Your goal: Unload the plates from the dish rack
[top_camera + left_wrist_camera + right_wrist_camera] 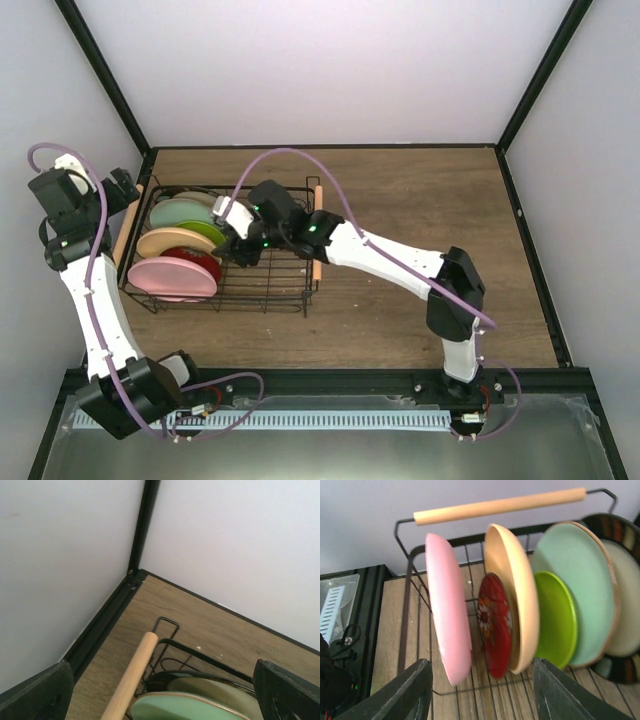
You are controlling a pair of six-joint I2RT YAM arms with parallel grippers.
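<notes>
Here, dark-rimmed plate [626, 605] cropped, red plate [492, 625] partly hidden

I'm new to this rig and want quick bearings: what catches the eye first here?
Colourful plates stand on edge in a row inside the black wire dish rack on the left of the table. The right tool reaches into the rack beside them, about half open.
</notes>
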